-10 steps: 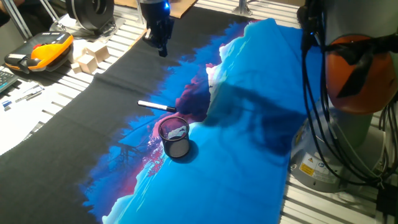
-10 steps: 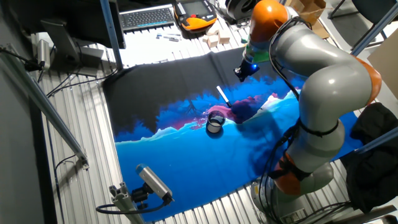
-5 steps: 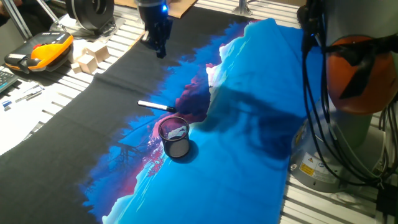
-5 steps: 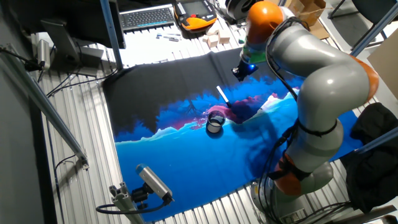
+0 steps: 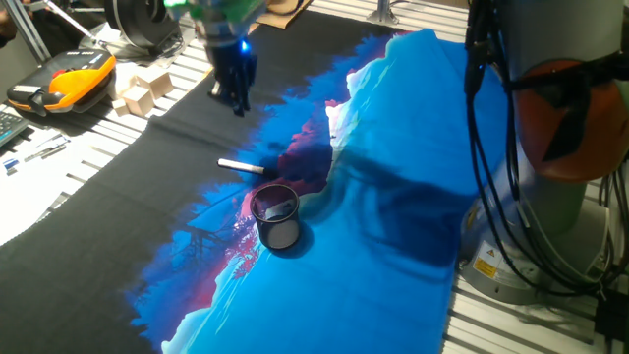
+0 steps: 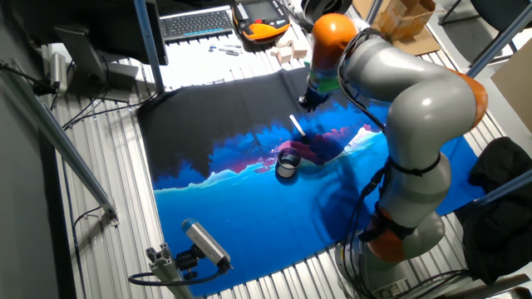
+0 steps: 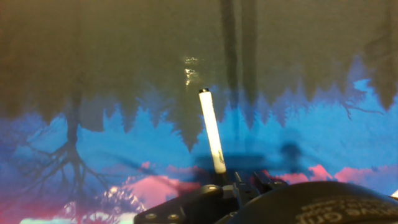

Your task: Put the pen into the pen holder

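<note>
The pen point(image 5: 244, 167) has a white barrel and black ends and lies flat on the dark part of the printed cloth. It also shows in the other fixed view point(image 6: 297, 126) and in the hand view point(image 7: 211, 130). The pen holder point(image 5: 277, 216) is a dark mesh cup standing upright just in front of the pen, with a pale scrap inside. It also shows in the other fixed view point(image 6: 288, 162). My gripper point(image 5: 234, 95) hangs above the cloth beyond the pen, apart from it and empty. It also shows in the other fixed view point(image 6: 306, 101). Its fingers look slightly apart.
The blue, pink and black cloth point(image 5: 393, 226) covers the table and is rumpled at the back. Wooden blocks point(image 5: 142, 93), an orange-black device point(image 5: 61, 81) and papers with small pens point(image 5: 29, 152) lie to the left. A keyboard point(image 6: 195, 23) is at the left edge. The robot base point(image 5: 550, 226) is on the right.
My gripper has moved left and a little lower, toward the side of the pen. The pen and the pen holder have not moved.
</note>
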Controlling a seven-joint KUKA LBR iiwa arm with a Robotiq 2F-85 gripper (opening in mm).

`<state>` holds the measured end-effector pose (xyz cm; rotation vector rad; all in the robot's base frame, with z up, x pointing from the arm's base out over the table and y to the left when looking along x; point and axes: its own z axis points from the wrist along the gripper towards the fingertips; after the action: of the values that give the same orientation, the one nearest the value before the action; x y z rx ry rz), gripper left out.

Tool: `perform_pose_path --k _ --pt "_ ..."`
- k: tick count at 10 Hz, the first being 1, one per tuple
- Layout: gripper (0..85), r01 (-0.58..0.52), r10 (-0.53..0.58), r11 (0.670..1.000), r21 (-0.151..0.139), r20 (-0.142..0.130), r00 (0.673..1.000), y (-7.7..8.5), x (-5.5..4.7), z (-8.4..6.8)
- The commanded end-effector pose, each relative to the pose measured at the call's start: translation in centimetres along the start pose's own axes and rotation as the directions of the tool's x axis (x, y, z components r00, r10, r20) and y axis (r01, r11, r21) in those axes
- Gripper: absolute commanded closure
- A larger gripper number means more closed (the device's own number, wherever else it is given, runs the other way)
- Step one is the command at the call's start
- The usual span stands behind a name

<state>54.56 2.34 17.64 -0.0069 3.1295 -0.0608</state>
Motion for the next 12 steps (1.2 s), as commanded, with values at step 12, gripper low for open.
perform_pose_path --k 12 --pt "34.0 0.054 -0.054 0.999 -0.007 0.018 0.998 1.0 -1.4 7.1"
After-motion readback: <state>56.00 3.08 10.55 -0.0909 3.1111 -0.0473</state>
